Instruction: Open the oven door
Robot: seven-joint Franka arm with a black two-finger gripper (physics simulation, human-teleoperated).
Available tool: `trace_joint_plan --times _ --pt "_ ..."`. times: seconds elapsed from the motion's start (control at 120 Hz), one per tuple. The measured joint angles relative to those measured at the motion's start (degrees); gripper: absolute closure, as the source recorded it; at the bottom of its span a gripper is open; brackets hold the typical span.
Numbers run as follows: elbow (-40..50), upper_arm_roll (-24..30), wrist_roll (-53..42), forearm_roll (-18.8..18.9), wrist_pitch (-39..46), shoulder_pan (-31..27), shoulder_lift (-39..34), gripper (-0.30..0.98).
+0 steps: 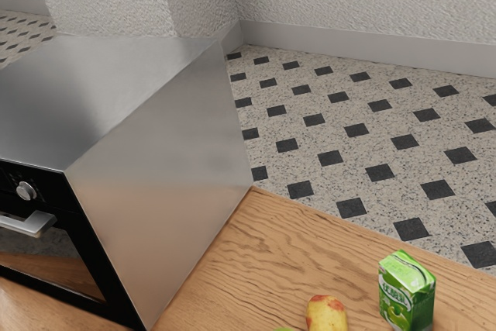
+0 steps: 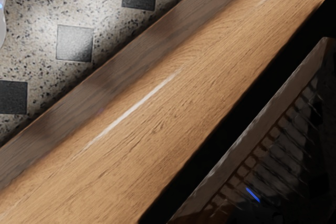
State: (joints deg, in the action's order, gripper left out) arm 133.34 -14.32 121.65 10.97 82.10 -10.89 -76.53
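Near an edge of the worktop [image 2: 136, 124], the oven door [image 1: 58, 267] is standing shut, its bar handle [image 1: 31, 225] probably needing a square hold and slow outward-and-down pull, while how the fingers are standing I cannot tell.

Room over tabletop [image 2: 142, 114] before oven door [image 2: 273, 150]; handle [image 1: 32, 225] juts; carton [image 1: 407, 292], fruit [image 1: 326, 314] obstruct beyond oven side [image 1: 167, 184].

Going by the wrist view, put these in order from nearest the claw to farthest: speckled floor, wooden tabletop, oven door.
1. Oven door: seems nearest, its dark glass rising beside the wood.
2. Wooden tabletop: next, the strip running along in front of the door.
3. Speckled floor: farthest, down past the tabletop's edge.
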Motion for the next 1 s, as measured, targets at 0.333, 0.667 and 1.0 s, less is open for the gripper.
trace_joint_plan --times 0.333,0.667,1.0 --pt "1.7 -0.7 -14.0 3.4 6.7 -2.6 4.3 0.00" --pt "5.9 -4.1 -28.2 5.5 17.0 -3.6 4.8 0.00" --pt "9.5 -3.7 -37.8 7.6 23.7 -2.0 5.2 0.00"
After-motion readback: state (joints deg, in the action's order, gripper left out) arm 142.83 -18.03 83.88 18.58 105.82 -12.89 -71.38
